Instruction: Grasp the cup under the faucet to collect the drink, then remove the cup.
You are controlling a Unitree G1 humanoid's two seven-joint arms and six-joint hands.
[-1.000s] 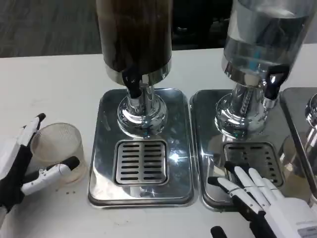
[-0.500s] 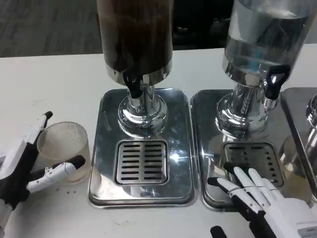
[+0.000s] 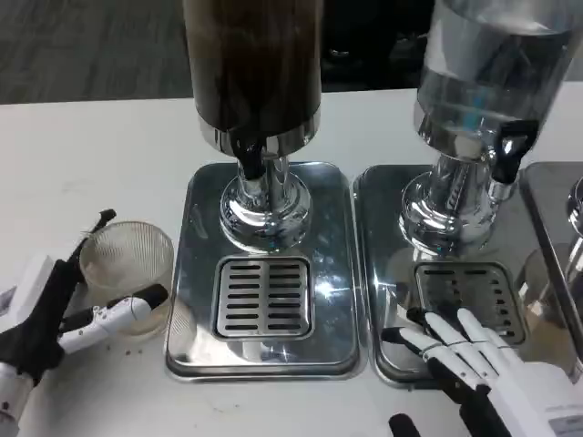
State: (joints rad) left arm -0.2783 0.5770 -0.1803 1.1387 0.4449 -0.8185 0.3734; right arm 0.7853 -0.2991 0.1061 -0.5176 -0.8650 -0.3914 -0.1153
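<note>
**Clear ribbed cup about to be grasped at tabletop edge of drip tray**

Right robot hand [image 3: 478, 360] hovers fingers spread, holding nothing, above middle tray. Left robot hand [image 3: 68, 305] is closing around cup, on tabletop [image 3: 91, 164] just beside left tray [image 3: 196, 273]. Cup looks light, thin, slippery, likely crushable; hold mid-wall, gently. Faucet [image 3: 249, 159] beyond, under dark dispenser [image 3: 255, 64].

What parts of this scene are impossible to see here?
- Dark dispenser and clear dispenser: tops cut by the head view's upper edge.
- Third tray: cut by the right edge.
- Left hand: palm cut by the left edge.
- Cup: contents unclear through ribbed plastic.
</note>
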